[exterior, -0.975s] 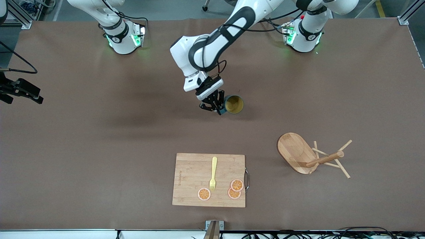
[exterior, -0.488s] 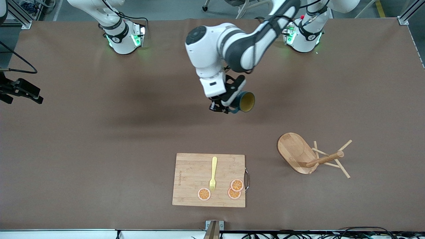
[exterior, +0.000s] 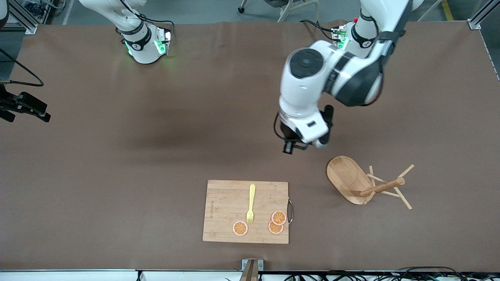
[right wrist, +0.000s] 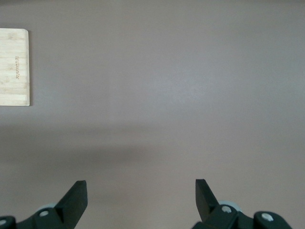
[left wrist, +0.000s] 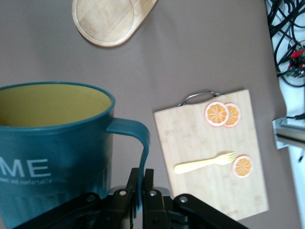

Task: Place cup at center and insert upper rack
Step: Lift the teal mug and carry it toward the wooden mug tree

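The left tool (left wrist: 141, 191) was seen clamped tight on the thin handle of the cup (left wrist: 52, 148), which was carried upright off the desk. In the left wrist view the cup showed a teal outside with white lettering and a mustard-yellow inside. From the front camera the cup itself was hidden under the left arm's wrist; the left tool (exterior: 302, 142) was held in the air over bare desk (exterior: 117, 164), near the mug tree and toward the left arm's end.

The mug tree (exterior: 365, 182) was found standing upright, its oval base (exterior: 345, 175) flat on the desk, its post and thin pegs rising above it. Part of that base (left wrist: 110, 20) was also caught in the left wrist view.

The wooden cutting board (exterior: 246, 212) lay flat, nearer the front camera than the tool, its metal handle (exterior: 290, 211) on the edge facing the mug tree. On it were noted a yellow fork (exterior: 250, 204) and three orange slices (exterior: 275, 222), two of them overlapping near the handle, one beside the fork's tines.

The right tool (right wrist: 141, 198) was recorded with jaws spread wide, holding nothing, over bare desk, a corner of the cutting board (right wrist: 14, 67) visible below it. The right arm was waiting.
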`<state>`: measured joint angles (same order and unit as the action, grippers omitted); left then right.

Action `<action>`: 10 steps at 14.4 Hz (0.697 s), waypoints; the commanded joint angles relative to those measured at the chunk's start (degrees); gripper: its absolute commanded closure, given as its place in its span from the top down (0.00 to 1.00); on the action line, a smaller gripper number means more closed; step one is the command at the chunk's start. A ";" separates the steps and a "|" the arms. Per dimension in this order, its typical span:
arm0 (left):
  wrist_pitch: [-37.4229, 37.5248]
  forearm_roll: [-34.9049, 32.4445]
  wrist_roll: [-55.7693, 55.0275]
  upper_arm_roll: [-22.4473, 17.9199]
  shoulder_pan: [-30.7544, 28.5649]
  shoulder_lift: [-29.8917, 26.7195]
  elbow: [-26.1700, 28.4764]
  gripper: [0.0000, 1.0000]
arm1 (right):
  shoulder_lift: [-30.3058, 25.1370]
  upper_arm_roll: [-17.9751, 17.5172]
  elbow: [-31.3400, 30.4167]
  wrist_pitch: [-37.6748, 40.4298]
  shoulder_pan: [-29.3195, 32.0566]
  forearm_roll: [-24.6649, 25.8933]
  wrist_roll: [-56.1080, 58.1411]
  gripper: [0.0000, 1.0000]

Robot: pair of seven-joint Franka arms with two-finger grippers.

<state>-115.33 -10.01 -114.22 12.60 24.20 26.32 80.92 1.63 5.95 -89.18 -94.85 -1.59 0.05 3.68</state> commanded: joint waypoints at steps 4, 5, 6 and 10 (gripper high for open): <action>-1.65 17.10 8.45 0.58 -9.07 -3.11 1.43 0.00 | -1.10 -0.06 -0.73 0.37 -0.08 -0.23 0.09 1.00; -1.56 20.09 11.44 0.50 -10.30 -3.73 1.61 0.00 | -1.10 -0.15 -0.73 0.37 -0.17 0.56 0.44 1.00; -1.56 21.86 13.65 0.50 -11.62 -4.00 1.61 0.00 | -1.10 -0.15 -0.82 0.28 -0.17 0.56 0.45 1.00; -2.87 27.57 18.84 0.50 -15.92 -3.74 1.26 0.00 | -1.10 -0.15 -0.90 0.46 -0.17 0.56 0.45 1.00</action>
<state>-116.83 14.34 -98.04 12.62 10.54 23.63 80.96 1.63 5.86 -89.19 -94.64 -1.60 0.05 3.74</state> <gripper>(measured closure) 0.943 0.000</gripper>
